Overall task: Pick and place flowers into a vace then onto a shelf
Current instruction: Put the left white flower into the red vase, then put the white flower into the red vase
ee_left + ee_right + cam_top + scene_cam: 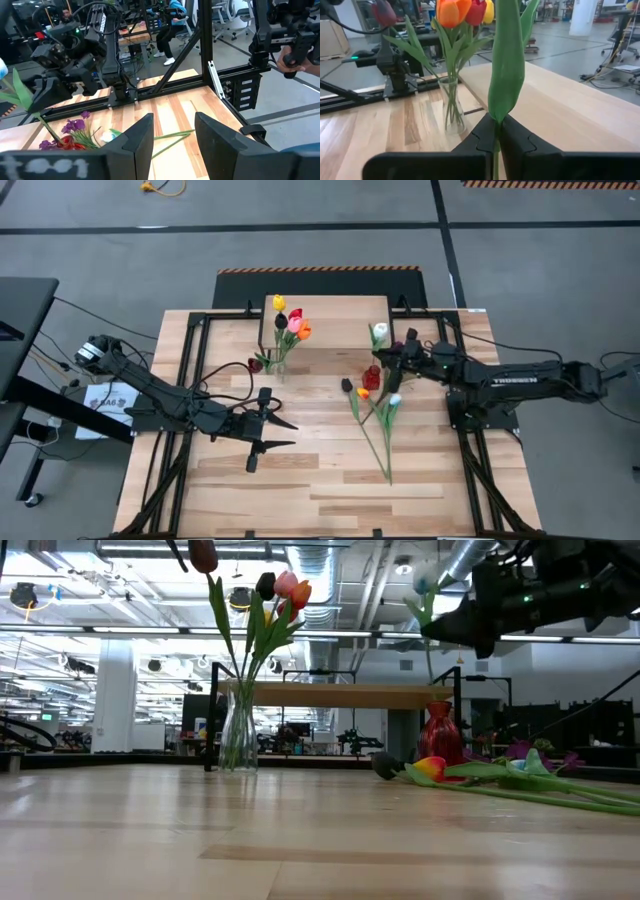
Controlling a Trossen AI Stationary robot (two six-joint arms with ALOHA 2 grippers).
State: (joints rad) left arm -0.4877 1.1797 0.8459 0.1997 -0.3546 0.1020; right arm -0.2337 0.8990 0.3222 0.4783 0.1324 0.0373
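You look down on a big wood table (300, 480) that stands on a gray floor (300, 240) with dark lines. A yellow cable (160, 188) lies far off on that floor. A black desk (20, 320) sits at one side. Up high you see long bright lights (100, 630) and silver pipes (330, 580). A white pillar (115, 690) stands far back. A person (170, 25) sits on a chair out there.

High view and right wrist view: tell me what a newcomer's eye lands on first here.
First, the clear glass vase of bright tulips, standing on the table just in front of the shelf. Next, the right gripper, jaws shut on a green tulip stem, raised over the table's right side. Loose flowers lie scattered on the wood below it, while the left gripper waits open and empty at the table's left.
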